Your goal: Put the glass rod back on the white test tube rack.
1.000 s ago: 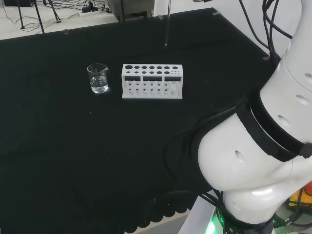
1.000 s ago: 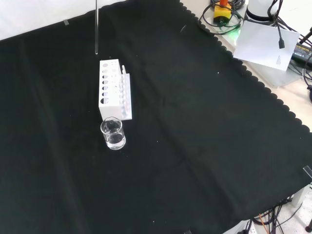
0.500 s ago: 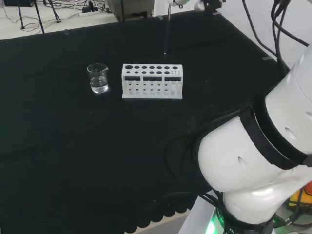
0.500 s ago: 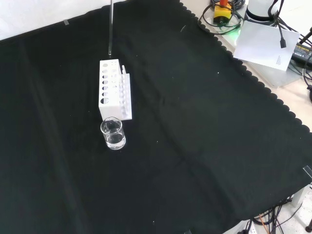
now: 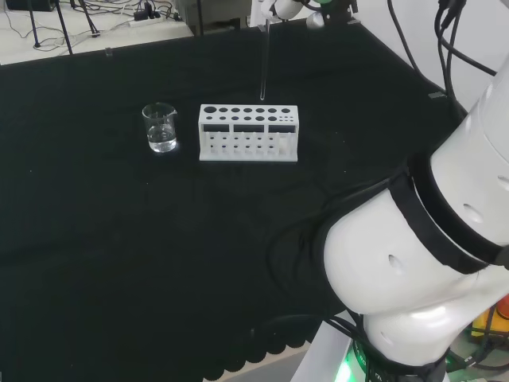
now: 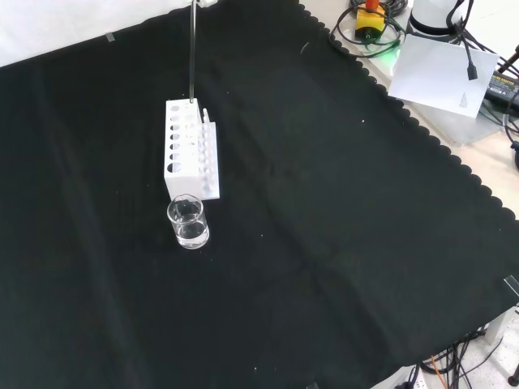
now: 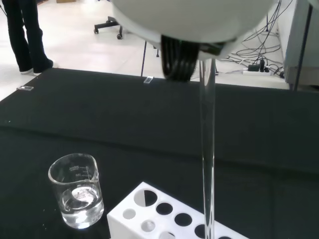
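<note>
A thin clear glass rod [image 5: 263,64] hangs upright from my hand [image 5: 280,7] at the head view's top edge, with the fingers curled on its upper end. Its lower tip hovers a little above the white test tube rack [image 5: 248,142], over the back of the rack's right half. From the front, the glass rod [image 6: 193,57] drops from the top edge to the far end of the rack [image 6: 176,154]. Close up in the wrist view, the rod [image 7: 207,149] points down at the rack's holes [image 7: 164,211], below a blurred white part of the hand [image 7: 194,15].
A small glass beaker [image 5: 161,127] holding a little clear liquid stands left of the rack in the head view, and nearer than it in the front view [image 6: 187,223]. My arm's white links [image 5: 421,239] rise at the head view's right. Papers and cables [image 6: 442,69] lie past the cloth's scalloped edge.
The hand has carried the rod towards the rack: left and lower in the head view, right in the front view. Its tip has gone from beyond the rack to just above it.
</note>
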`<state>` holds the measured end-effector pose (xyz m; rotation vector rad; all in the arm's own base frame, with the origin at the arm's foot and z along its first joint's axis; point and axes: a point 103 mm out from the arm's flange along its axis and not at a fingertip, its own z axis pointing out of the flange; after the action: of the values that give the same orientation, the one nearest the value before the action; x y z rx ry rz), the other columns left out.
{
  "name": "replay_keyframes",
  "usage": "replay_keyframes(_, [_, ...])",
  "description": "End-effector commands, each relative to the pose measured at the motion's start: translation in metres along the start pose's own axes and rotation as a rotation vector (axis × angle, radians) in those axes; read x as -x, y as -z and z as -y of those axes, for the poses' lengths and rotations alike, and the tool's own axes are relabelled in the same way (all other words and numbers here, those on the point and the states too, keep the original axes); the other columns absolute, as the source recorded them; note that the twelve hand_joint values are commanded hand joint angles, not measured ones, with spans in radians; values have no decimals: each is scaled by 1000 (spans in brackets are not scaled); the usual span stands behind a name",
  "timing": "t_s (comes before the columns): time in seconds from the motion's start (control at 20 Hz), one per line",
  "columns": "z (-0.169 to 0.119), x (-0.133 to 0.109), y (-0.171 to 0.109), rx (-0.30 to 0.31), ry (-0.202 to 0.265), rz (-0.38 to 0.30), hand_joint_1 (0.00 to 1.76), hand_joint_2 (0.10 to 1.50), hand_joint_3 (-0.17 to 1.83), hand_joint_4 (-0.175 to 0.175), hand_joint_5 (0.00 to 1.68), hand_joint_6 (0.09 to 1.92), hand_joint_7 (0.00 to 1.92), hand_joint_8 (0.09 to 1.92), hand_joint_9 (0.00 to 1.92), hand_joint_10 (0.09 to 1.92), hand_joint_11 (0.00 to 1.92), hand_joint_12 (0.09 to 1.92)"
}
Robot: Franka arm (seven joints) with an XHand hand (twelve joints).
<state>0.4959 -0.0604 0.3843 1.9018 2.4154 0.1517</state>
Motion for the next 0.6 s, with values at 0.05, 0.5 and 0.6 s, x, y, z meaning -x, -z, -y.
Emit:
replay_keyframes(0.05, [-14, 4, -10, -30, -4, -12, 1330, 577, 813, -175, 1230, 549, 1350, 877, 1904, 401, 1748, 783])
replay_keyframes(0.5, [-16, 11, -38, -50, -9, -30, 1330, 575, 816, -175, 1231, 550, 1351, 876, 1906, 401, 1749, 784])
replay_keyframes(0.6, [-16, 13, -41, -55, -5, -33, 1269, 488, 917, -175, 1336, 589, 1542, 792, 1916, 407, 1769, 767])
